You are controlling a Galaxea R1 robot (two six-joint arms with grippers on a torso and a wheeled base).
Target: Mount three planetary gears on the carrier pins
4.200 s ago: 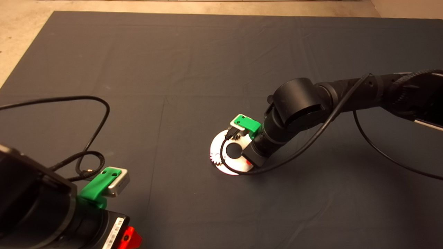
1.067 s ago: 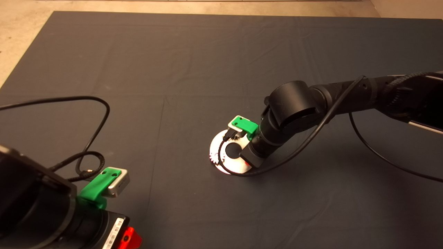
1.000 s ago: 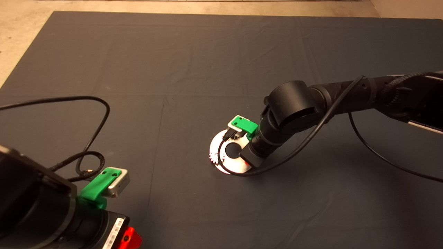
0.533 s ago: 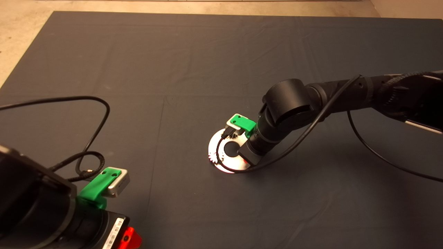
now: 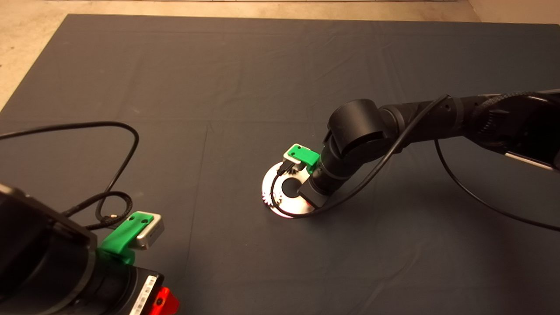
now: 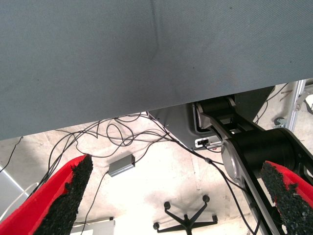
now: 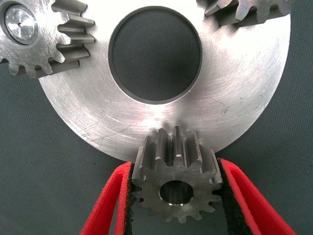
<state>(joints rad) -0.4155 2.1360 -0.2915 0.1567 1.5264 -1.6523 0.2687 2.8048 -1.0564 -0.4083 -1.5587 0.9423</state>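
Observation:
In the right wrist view my right gripper (image 7: 176, 198) is shut on a small silvery planetary gear (image 7: 176, 181), held level at the near rim of the round carrier disc (image 7: 230, 98). Two more gears sit on the disc: one (image 7: 41, 39) with a carrier pin (image 7: 19, 24) showing through its centre, the other (image 7: 249, 12) cut off by the picture edge. No pin shows under the held gear. From the head view the right wrist (image 5: 326, 175) covers part of the disc (image 5: 288, 205). My left gripper (image 6: 176, 196) is open and parked at the lower left.
A black cable (image 5: 118, 131) loops over the mat on the left, and another cable (image 5: 472, 192) trails from the right arm. Beyond the mat's edge the left wrist view shows floor cables and a chair base (image 6: 186, 220).
The right arm has shifted slightly left and away from me with the gear still in its grip. The disc has slid a little left with it. The left arm has stayed still.

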